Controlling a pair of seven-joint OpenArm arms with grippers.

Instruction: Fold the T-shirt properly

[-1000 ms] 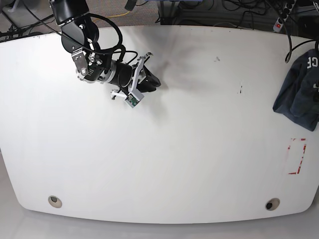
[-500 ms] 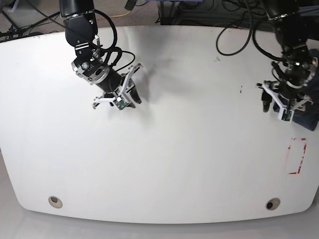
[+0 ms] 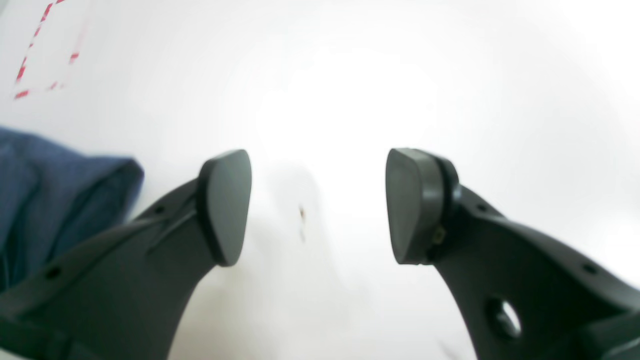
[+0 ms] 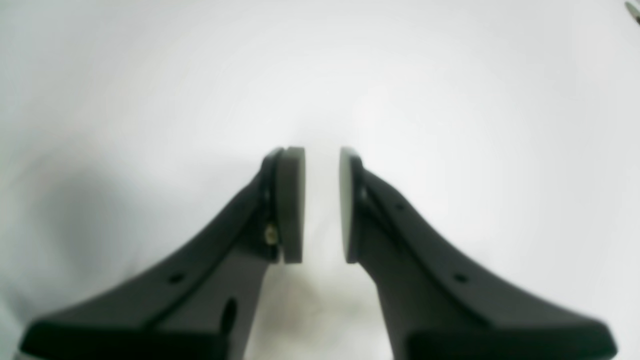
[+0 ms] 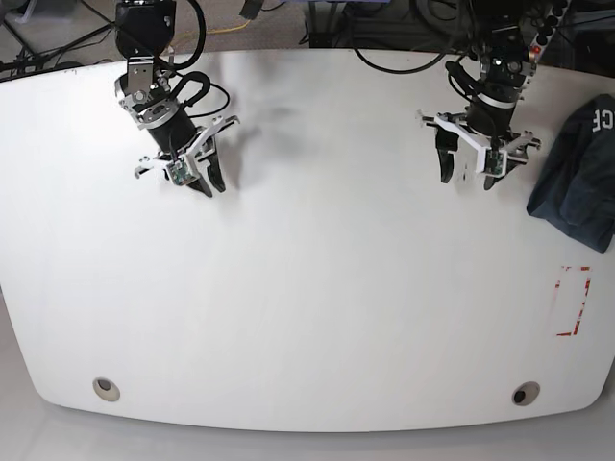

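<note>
The T-shirt (image 5: 581,178) lies crumpled in a dark slate-blue heap at the table's right edge, part of its white lettering showing. Its edge also shows at the left of the left wrist view, T-shirt (image 3: 55,200). My left gripper (image 5: 468,178) hangs over bare table a little to the left of the heap, jaws wide open and empty, as the left wrist view confirms for the left gripper (image 3: 317,205). My right gripper (image 5: 208,184) is over the table's far left, its pads only a narrow gap apart with nothing between them, seen close up as the right gripper (image 4: 321,205).
The white table (image 5: 307,288) has a red dashed tape rectangle (image 5: 574,301) near its right edge below the heap, and two round holes (image 5: 107,388) (image 5: 525,394) near the front. Cables and a power strip (image 5: 546,34) lie behind the back edge.
The left arm came into view beside the T-shirt, then moved left and back, away from it. The right arm swung from pointing right to pointing down and shifted left.
</note>
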